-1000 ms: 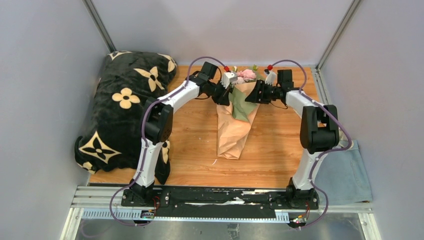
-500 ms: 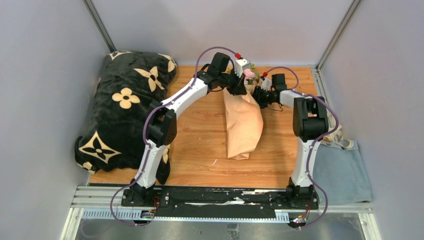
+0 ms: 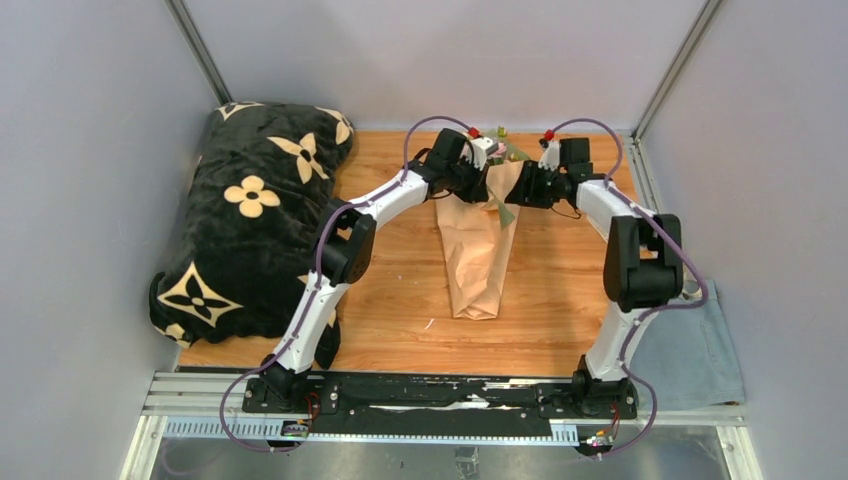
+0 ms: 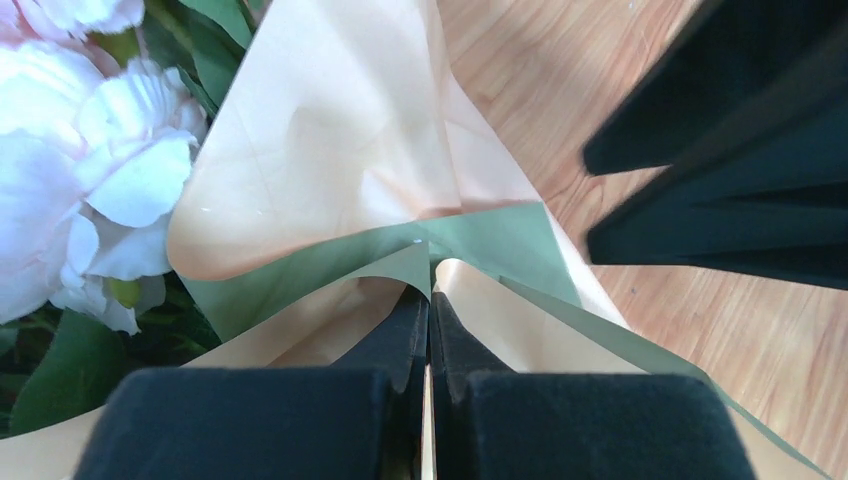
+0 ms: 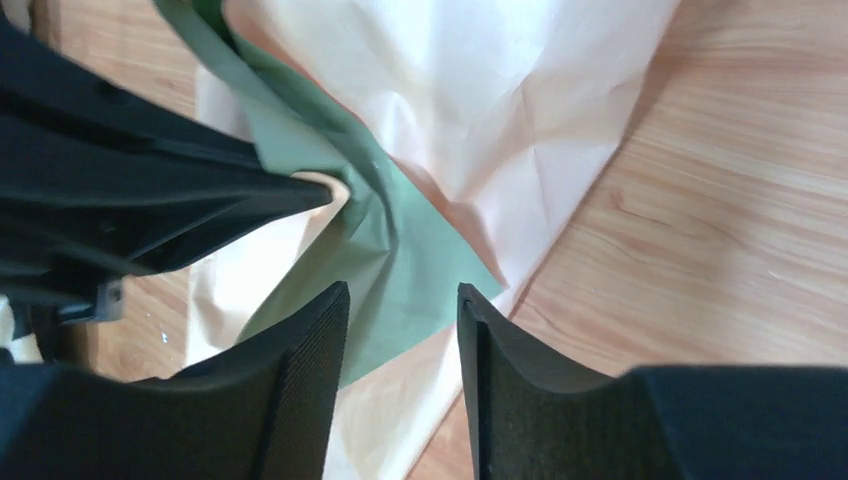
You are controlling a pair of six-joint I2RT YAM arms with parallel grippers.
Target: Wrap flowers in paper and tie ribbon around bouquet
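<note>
- Top external view: the bouquet lies on the worktop as a narrow peach cone, its tip towards the arm bases and its mouth at the far end.
- Half a second ago the bouquet's flank spread wider and flatter. A second ago a broad olive inner fold lay open along it.
- Only a thin olive strip shows now, at the right of the bouquet's mouth.
- Since the earlier frame the left arm has dropped from high over the bouquet's mouth, and the right arm's elbow has swung outward, away from the bouquet.
- The bouquet's tip sits at much the same spot as before.
- At the bouquet's mouth the left tool is pressed tight onto an edge of the paper, where the peach and olive faces meet.
- The flowers, pale pink with green leaves, lie inside the bouquet's mouth, just left of that pinched edge in the left wrist view.
- The right tool stands partly spread at the bouquet's right edge, with an olive fold lying loose in the gap between its jaws.
- Both tools meet at this same fold, tips near each other.
- A black plush blanket left of the bouquet bears cream four-petal flower and star motifs.
- A grey-blue cloth lies well to the bouquet's right.
</note>
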